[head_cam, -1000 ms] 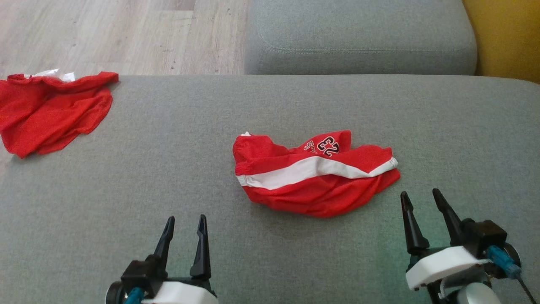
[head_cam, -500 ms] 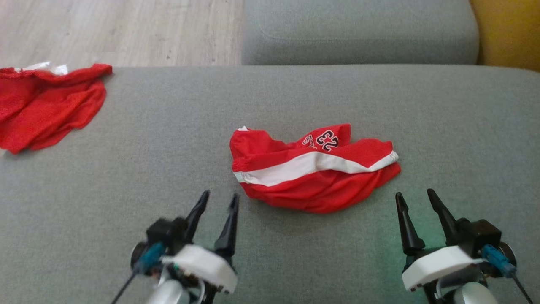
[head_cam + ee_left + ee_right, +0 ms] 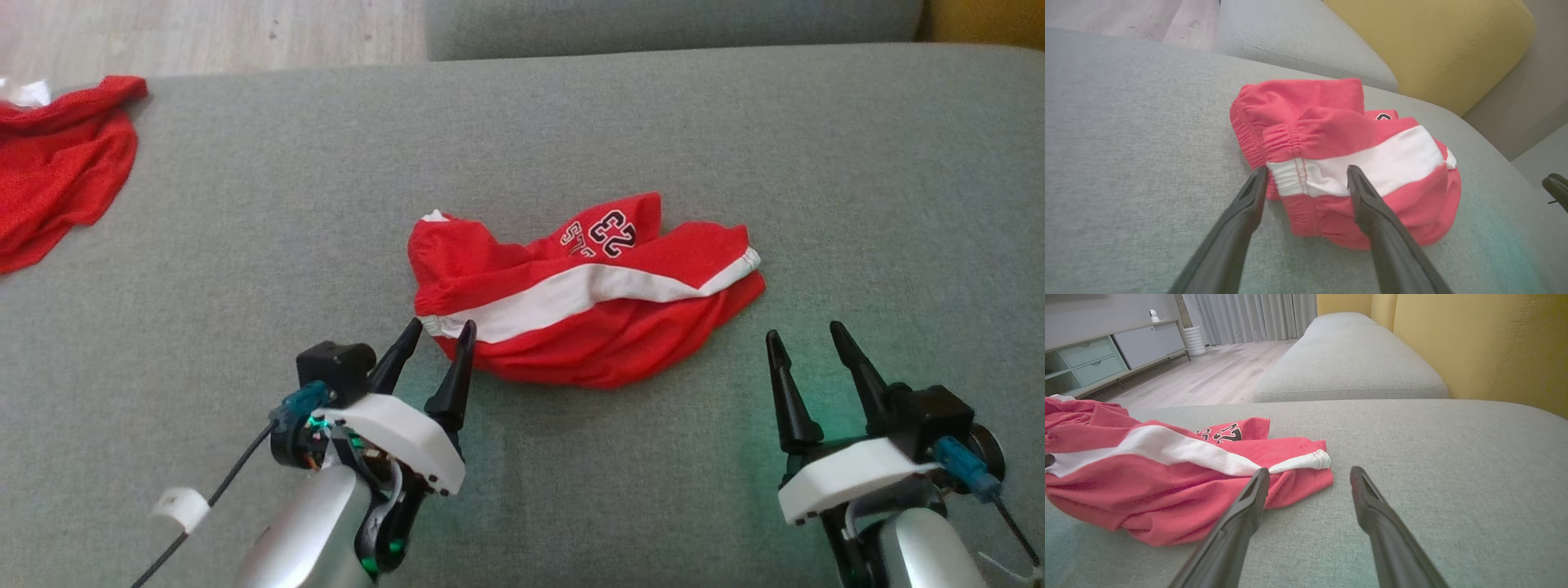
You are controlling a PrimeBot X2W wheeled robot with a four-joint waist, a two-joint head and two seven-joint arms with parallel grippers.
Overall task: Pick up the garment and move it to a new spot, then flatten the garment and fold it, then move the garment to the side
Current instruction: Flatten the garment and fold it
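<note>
— Which step, by the look of it?

— The very first, probably: reaching for the garment (image 3: 588, 310), nothing lifted yet. Lies crumpled near the middle of the grey cushion (image 3: 245, 269), neither flattened nor folded.

— And the pincers?

— Left gripper (image 3: 442, 324) spread wide and holding nothing, tips right at the near-left end of the garment, straddling the elastic waistband (image 3: 1257, 134) at the start of the white stripe (image 3: 588, 290). Touching or just short of it, cannot tell. Right gripper (image 3: 802, 330) spread wide too, empty, near the hem end on the right, apart from the cloth by the head view.

— Next move, then?

— Likely calls for easing the left tips down over the waistband edge and pinching through the bunched layers, not just the top one. Same for the right at the hem corner, if lifting with both. Worth minding the soft cushion: easy to nip upholstery along with cloth.

— Pointing which way?

— Long axis across the head view, left to right, slightly tilted: waistband end nearer on the left, leg hem farther off on the right. Same line as the white stripe. Number print (image 3: 612, 233) on a flap at the far side, reading upside down in the head view.

— Anything else about?

— A second red garment (image 3: 57, 163) at the cushion's far-left edge, well apart. Best left alone.
</note>
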